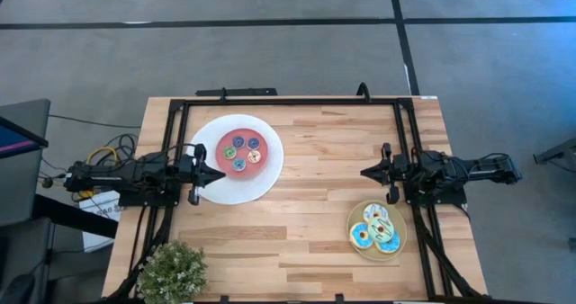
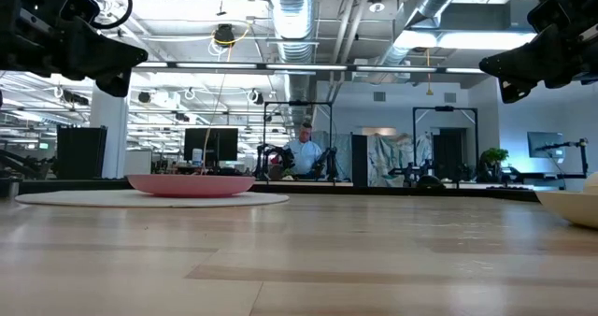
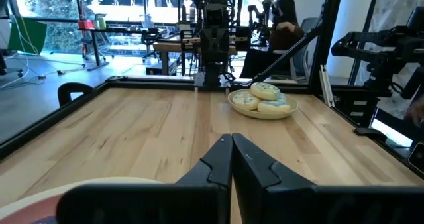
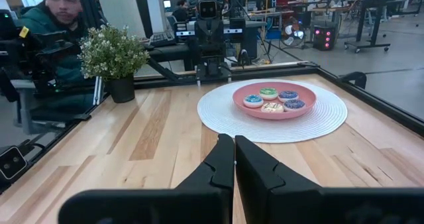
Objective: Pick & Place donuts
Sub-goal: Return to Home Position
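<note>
Pink shallow round plate on its white woven round mat sits by the tabletop's left edge. All five small ring donuts (purple, teal, green, tan) lie flat in it. The four big iced ring donuts are piled on the round tan plate near the right edge, toward the side the low view looks in from. From my seat that reads as sorting done, only parking the arms left. Left gripper is pinched closed on nothing, its tip over the mat by the pink plate's edge, with the small donuts just ahead and a little to one side. The right gripper, also closed and empty, points at mid-table with the big donuts off to its side, so each arm is nearest its own plate. Rings have no long axis to fuss over anyway. Surface is pale wood planks, with a small potted plant at the left corner on the low view's side. Beyond is an open lab with ceiling ducts and a person seated far back.
</note>
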You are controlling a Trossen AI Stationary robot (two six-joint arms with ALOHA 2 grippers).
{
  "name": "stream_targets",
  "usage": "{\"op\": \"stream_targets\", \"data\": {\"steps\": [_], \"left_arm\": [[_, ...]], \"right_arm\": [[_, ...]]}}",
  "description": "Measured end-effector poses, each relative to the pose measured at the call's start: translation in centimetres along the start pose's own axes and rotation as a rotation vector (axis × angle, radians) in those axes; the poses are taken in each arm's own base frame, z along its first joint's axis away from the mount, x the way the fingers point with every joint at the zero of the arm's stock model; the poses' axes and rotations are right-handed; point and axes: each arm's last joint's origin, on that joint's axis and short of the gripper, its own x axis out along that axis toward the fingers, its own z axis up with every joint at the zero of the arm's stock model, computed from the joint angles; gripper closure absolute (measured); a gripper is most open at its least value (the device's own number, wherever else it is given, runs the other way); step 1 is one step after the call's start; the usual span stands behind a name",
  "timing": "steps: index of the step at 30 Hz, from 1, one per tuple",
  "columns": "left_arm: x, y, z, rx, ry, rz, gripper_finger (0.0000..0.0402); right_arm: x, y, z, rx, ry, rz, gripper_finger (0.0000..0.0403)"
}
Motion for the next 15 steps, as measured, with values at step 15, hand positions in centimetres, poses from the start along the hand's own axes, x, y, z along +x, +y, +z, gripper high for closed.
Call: {"op": "stream_targets", "data": {"steps": [15], "left_arm": [[0.00,0.00,0.00,0.001,0.000,0.000,0.0401]], "right_arm": [[-0.01,0.00,-0.02,-0.044,0.004,0.000,0.0397]]}}
